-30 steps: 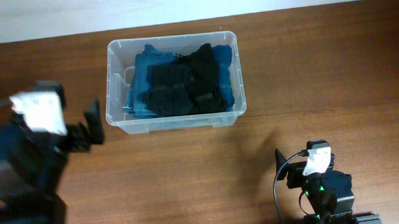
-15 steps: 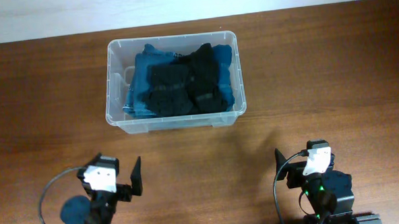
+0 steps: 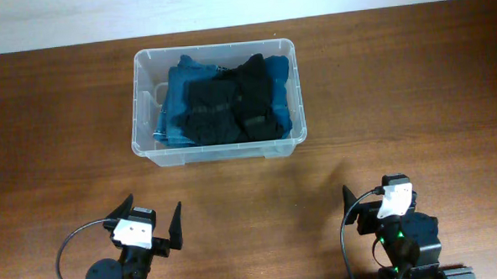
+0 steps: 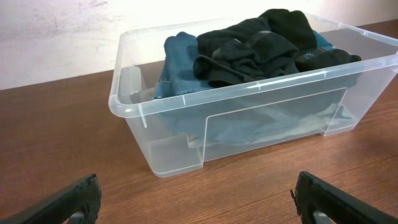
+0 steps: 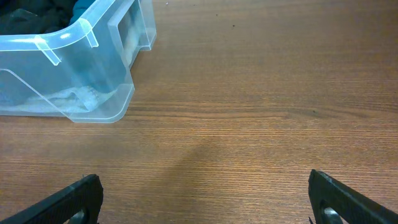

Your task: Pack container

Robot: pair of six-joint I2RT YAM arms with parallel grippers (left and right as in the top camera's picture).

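Note:
The container [image 3: 146,152] is a clear plastic bin at the table's back middle. It holds blue cloth [image 3: 176,101] with black garments [image 3: 230,107] piled on top. It also shows in the left wrist view [image 4: 249,134] and its corner shows in the right wrist view [image 5: 93,93]. My left gripper [image 3: 151,221] is open and empty near the front left edge, well in front of the bin. My right gripper [image 3: 365,203] is open and empty near the front right edge.
The wooden table [image 3: 381,92] runs to a pale wall at the back. Black cables [image 3: 64,257] loop beside each arm base.
My left arm has drawn back from beside the bin's left end to the front edge and settled there, open. The right arm has not moved.

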